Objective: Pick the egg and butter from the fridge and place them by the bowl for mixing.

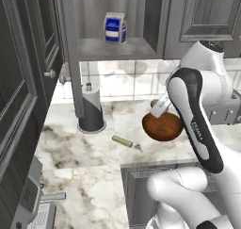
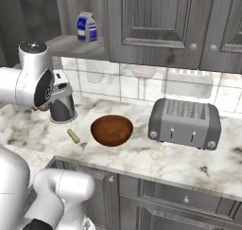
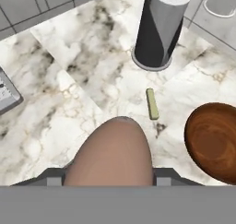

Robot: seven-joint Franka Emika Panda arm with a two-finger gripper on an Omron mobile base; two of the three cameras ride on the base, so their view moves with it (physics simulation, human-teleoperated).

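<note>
In the hand view the reddish-brown egg looms large between the fingers of my gripper, which is shut on it above the marble counter. The pale yellow-green butter lies flat on the counter beyond the egg, between the paper towel holder and the bowl. From the left base view the gripper hangs high above the counter, to the left of the dark reddish-brown bowl, with the butter a little to the bowl's left. In the right base view the butter lies left of the bowl. The fridge is out of view.
A dark-based paper towel holder stands behind the butter. A grey toaster sits right of the bowl. A blue and white carton rests on the open shelf above. Dark cabinets line the wall and the left side.
</note>
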